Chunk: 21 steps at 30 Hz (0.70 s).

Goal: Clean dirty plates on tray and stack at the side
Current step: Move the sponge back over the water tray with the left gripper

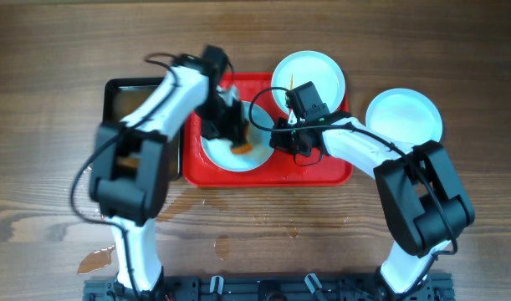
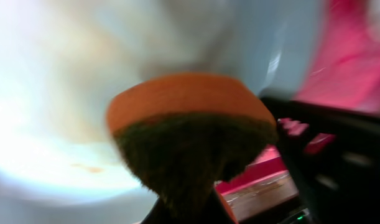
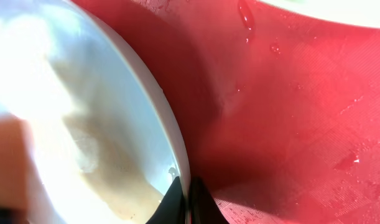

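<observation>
A wooden table (image 1: 263,33) is seen from overhead, with a red tray (image 1: 322,167) at its centre and two robot arms reaching onto it from the near edge. Three pale plates are in view.

The left plate (image 1: 226,159) lies inside the tray, at its left end, and is partly hidden by the left arm. The top plate (image 1: 322,71) overlaps the tray's far right corner and is marked with a thin orange streak. The right plate (image 1: 404,115) is set on the bare table, just beside the tray's right end.

The left gripper (image 1: 237,138) is clenched on a sponge (image 1: 242,149), which is held over the left plate. In the blurred left wrist view the sponge (image 2: 190,137) is shown with an orange top and a dark green scouring side, with the pale plate (image 2: 53,124) behind it; whether the two touch cannot be told.

The right gripper (image 1: 282,140) is closed on the right rim of the left plate. In the right wrist view the rim is seen pinched between the dark fingertips of the gripper (image 3: 185,196), the plate (image 3: 84,124) is smeared with a brownish film, and droplets are scattered on the tray (image 3: 289,112).

A black tray (image 1: 121,100) is placed left of the red one, partly under the left arm. A brownish puddle (image 1: 96,261) is spread on the table near the left arm's base.
</observation>
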Motion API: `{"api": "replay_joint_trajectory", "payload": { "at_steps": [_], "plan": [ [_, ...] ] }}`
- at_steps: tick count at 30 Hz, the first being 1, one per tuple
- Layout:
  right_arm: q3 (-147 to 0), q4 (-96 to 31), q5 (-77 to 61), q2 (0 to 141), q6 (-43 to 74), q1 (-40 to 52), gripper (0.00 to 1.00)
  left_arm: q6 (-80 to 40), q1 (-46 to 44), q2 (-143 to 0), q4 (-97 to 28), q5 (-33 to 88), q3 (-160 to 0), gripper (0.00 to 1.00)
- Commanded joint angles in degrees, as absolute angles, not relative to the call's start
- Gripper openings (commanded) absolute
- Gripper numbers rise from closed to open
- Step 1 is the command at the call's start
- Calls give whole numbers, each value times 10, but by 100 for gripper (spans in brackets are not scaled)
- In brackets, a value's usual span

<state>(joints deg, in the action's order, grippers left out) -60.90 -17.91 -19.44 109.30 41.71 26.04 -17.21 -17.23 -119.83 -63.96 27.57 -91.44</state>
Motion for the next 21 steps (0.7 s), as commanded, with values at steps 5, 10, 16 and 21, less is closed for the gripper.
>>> {"api": "replay_joint_trajectory", "payload": {
  "at_steps": [5, 10, 16, 21],
  "plan": [
    [-616, -166, -202, 1103, 413, 257, 4, -184, 3, -1062, -642, 220, -950, 4],
    [-616, -145, -179, 1103, 409, 257, 10, -184, 37, -1062, -656, 184, -948, 4],
    [-615, -146, -183, 1103, 407, 259, 4, -184, 36, -1062, -654, 172, -948, 4],
    [-615, -146, -225, 1068, 344, 258, 4, -184, 36, -1062, -659, 153, -948, 4]
  ]
}}
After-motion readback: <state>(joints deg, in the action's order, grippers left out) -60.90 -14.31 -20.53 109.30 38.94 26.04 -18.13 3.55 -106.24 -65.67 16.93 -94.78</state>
